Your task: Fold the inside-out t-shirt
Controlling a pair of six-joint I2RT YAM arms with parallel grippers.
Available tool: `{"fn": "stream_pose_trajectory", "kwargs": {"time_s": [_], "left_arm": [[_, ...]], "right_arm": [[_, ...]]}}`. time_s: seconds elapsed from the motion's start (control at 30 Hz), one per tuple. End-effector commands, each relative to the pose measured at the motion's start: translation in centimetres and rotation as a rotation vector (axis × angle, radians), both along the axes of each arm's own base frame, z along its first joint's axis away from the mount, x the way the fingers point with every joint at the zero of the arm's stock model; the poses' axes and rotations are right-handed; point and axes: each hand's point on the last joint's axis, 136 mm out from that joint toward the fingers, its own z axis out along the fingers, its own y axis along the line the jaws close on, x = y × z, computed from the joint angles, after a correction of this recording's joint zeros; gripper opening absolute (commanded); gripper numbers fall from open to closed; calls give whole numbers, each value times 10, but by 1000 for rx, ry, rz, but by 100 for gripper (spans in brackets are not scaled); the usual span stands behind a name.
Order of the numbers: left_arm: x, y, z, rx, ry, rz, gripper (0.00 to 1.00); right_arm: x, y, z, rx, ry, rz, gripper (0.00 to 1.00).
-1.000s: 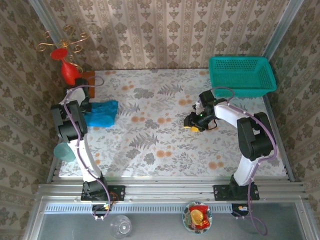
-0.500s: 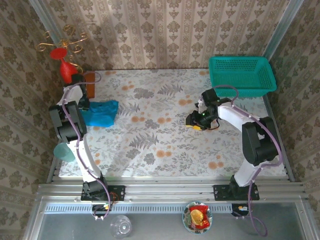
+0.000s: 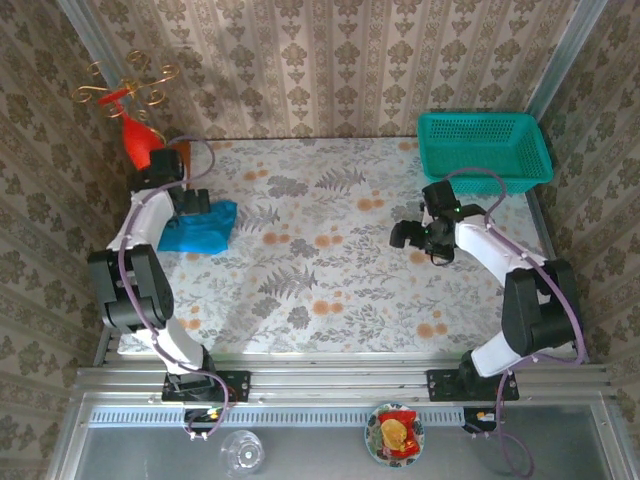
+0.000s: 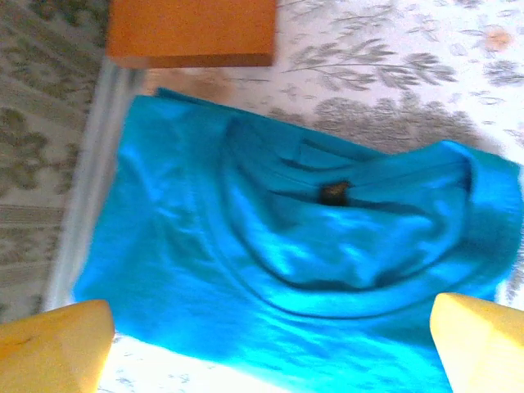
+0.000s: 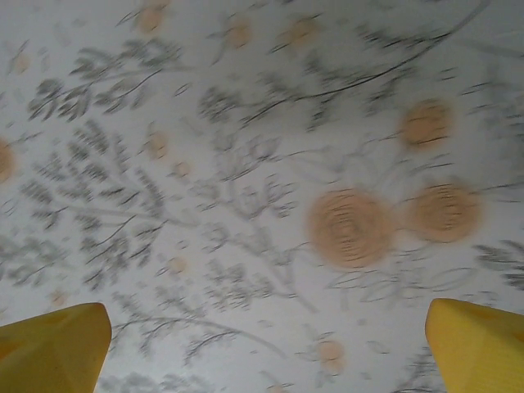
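1. On the ledge nearest the arm bases, a clear glass (image 3: pixel 241 452) is standing to the left of a small dish (image 3: pixel 378 447) that is holding red and yellow wrapped items.
2. Just beyond them, both arms are rising from a metal rail (image 3: pixel 340 385) at the near edge of the table (image 3: pixel 330 290), which is wearing a cloth printed with grey leaves and orange blooms.
3. On the right half of the table, the right fingers (image 3: pixel 405 236) are hanging over bare cloth and pointing toward the middle. In the right wrist view their yellow tips are sitting in the two lower corners, spread wide, with nothing but the printed pattern between them.
4. Farther back on the left, the inside-out t-shirt (image 3: pixel 203 228) is lying as a compact bright blue bundle close to the table's left edge.
5. The left fingers (image 3: pixel 193 202) are hovering over the far-left part of that bundle. In the left wrist view their yellow tips are standing wide apart and gripping nothing, with the shirt's neckline and a small dark label showing between them.
6. Just beyond the shirt, an orange-brown block (image 3: pixel 180 155) is sitting at the far-left corner.
7. Behind the block, a red ornament (image 3: pixel 138 142) is standing beneath gold wire curls. At the far-right corner, a teal mesh basket (image 3: pixel 483 150) is sitting well apart from the shirt.
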Motion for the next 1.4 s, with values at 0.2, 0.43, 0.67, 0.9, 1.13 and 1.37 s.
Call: {"fn": "stream_pose_trajectory", "kwargs": {"time_s": [0.2, 0.43, 0.67, 0.9, 1.13, 1.37], "left_arm": [[-18, -18, -32, -55, -201, 40, 100], [-22, -20, -40, 2, -316, -27, 100], [-9, -36, -41, 8, -426, -157, 100], [-14, -56, -37, -46, -548, -275, 100], [-29, -68, -38, -44, -680, -351, 100], [-28, -65, -41, 11, -650, -311, 100]], "right_arm": [[20, -76, 16, -375, -222, -140, 100], [35, -100, 23, -550, -388, -120, 99], [51, -110, 17, -588, -549, -119, 100], [65, -101, 29, -501, -700, -92, 100], [61, -94, 24, -424, -819, -84, 100], [60, -89, 14, -377, -835, -44, 100]]}}
